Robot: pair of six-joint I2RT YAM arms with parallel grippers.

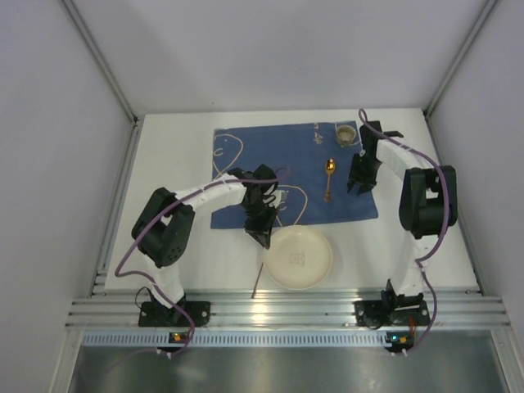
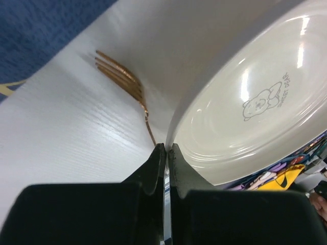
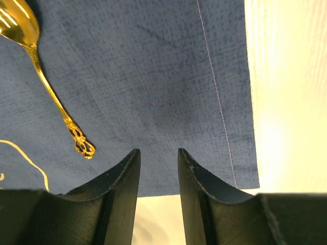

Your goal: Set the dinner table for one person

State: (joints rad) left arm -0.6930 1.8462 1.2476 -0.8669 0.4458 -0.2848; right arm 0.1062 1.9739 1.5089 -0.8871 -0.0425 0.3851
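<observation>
A cream plate (image 1: 300, 259) with a small bear print is held above the white dinner table (image 1: 168, 164), just in front of the blue cloth (image 1: 270, 147). My left gripper (image 1: 260, 235) is at its left rim. In the left wrist view the jaws are shut on the plate (image 2: 255, 97) rim, at the left gripper (image 2: 167, 147) tips. A gold fork (image 2: 122, 79) lies on the table left of the plate. My right gripper (image 3: 158, 153) hangs open and empty over the cloth's right part, with a gold spoon (image 3: 36, 56) to its left.
A small cup (image 1: 347, 133) stands at the cloth's far right corner. The fork's handle points toward the ribbed aluminium rail (image 1: 286, 309) along the near edge. White walls enclose the table on three sides. The cloth's right edge (image 3: 225, 117) borders bare table.
</observation>
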